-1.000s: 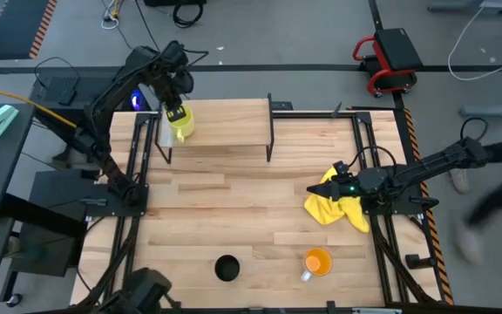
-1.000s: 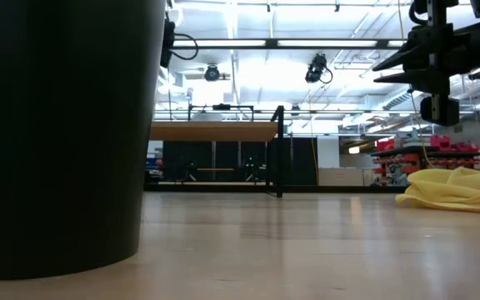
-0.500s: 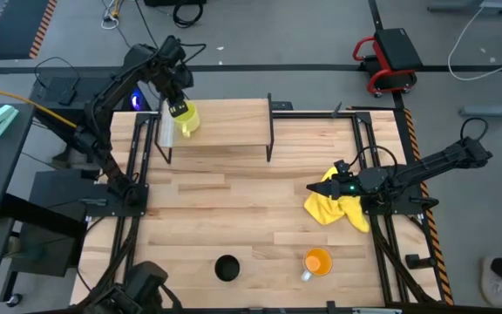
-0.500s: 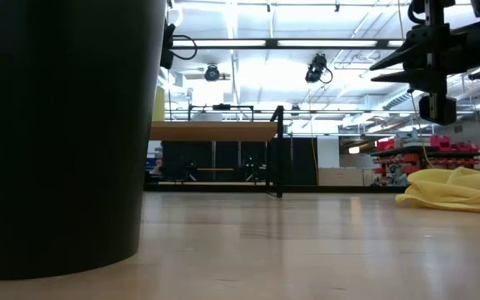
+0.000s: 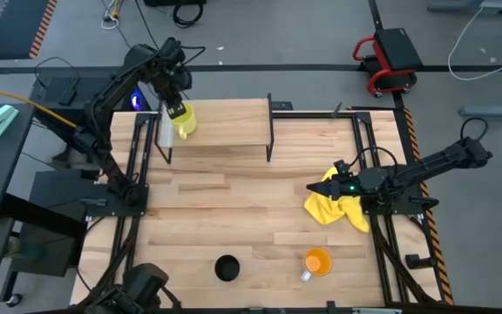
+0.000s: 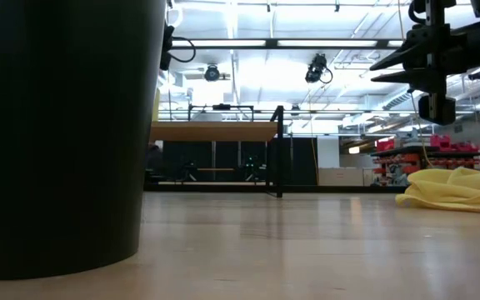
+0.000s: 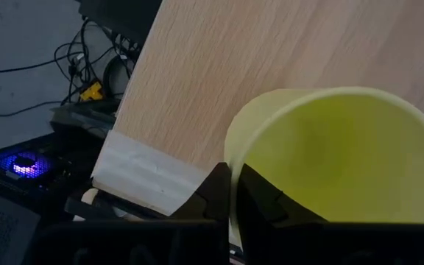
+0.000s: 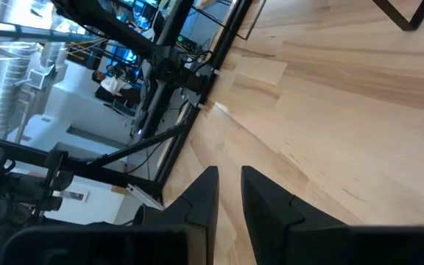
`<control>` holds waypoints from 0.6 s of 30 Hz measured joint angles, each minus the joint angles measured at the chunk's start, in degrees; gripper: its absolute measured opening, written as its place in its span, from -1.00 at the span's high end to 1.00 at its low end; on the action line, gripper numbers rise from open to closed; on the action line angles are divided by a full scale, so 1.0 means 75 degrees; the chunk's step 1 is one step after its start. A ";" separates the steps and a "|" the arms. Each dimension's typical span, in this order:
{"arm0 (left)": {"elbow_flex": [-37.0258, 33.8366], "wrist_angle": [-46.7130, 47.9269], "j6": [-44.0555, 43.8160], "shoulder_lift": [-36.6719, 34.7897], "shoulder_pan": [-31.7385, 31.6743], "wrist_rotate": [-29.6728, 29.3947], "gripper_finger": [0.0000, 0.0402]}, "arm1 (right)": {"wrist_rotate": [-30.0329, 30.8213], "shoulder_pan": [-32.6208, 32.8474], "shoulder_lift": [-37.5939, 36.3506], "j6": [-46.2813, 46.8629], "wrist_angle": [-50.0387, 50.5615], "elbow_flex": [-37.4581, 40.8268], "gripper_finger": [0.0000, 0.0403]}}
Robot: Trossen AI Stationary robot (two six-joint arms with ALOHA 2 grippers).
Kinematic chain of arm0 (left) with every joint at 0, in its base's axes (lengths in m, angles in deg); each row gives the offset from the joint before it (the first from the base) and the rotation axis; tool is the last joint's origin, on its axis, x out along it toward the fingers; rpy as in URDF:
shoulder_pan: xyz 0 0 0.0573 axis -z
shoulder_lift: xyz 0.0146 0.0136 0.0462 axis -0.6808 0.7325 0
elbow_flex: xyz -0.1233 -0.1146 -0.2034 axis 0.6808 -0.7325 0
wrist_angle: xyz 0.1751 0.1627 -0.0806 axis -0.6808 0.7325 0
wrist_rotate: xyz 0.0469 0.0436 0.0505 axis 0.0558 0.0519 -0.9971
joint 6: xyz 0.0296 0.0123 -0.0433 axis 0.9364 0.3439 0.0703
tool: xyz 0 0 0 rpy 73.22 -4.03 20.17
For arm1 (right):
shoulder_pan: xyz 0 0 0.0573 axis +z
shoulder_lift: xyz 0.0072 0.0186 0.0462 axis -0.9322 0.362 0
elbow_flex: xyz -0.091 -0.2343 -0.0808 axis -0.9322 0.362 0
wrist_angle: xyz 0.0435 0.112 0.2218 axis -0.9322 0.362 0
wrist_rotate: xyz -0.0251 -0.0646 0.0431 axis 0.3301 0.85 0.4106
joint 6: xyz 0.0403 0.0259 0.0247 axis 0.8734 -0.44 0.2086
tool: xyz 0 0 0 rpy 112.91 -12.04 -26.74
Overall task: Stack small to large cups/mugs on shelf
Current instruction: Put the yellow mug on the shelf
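Observation:
My left gripper [image 5: 177, 111] is shut on the yellow mug [image 5: 185, 121] over the left end of the shelf [image 5: 220, 123], a small light-wood board on black legs. The left wrist view looks into the mug [image 7: 330, 154] with the shelf board [image 7: 212, 81] under it. The black cup [image 5: 227, 268] stands near the table's near edge and fills the low view's left side [image 6: 57, 133]. The orange mug [image 5: 318, 262] stands to its right. My right gripper [image 5: 333, 187] waits above the yellow cloth, open by a narrow gap [image 8: 228, 193]. My left gripper pinches the yellow mug's rim [image 7: 235, 158], one finger inside the mug and one outside. The fingers come from above, slanting from the table's far-left side. Whether the mug's bottom rests on the shelf I cannot tell; the black cup hides it in the low view.
A yellow cloth [image 5: 338, 206] lies bunched near the table's right edge, under the right gripper, and shows in the low view [image 6: 455, 189]. The shelf's black legs [image 5: 270, 139] stand on the far part of the table. Bare planks lie between the shelf and the near cups.
My left gripper, keeping its hold, carried the yellow mug a little toward the far right over the shelf's left end, then came part of the way back. A person passed beyond the table's right side and left the view.

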 joint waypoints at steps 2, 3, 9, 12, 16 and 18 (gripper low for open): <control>-0.0010 0.0002 -0.0027 0.0000 0.0000 -0.0047 0.85 | 0.0000 0.0000 0.0000 0.0001 0.0000 0.0000 0.67; -0.0010 0.0003 -0.0024 0.0003 0.0000 -0.0076 0.83 | 0.0001 0.0000 0.0000 0.0000 0.0001 0.0000 0.67; -0.0025 0.0000 -0.0184 0.0017 0.0017 -0.0408 0.77 | 0.0000 0.0000 0.0000 0.0000 0.0002 0.0000 0.67; -0.0025 0.0000 -0.0197 0.0017 0.0015 -0.0470 0.78 | 0.0000 0.0000 0.0000 -0.0026 0.0000 0.0000 0.67; -0.0025 -0.0003 -0.0247 0.0015 0.0015 -0.0460 0.78 | 0.0000 0.0000 0.0000 -0.0058 0.0002 0.0000 0.67; -0.0025 -0.0003 -0.0325 0.0012 0.0015 -0.0417 0.76 | 0.0000 0.0000 0.0000 -0.0069 0.0002 0.0000 0.67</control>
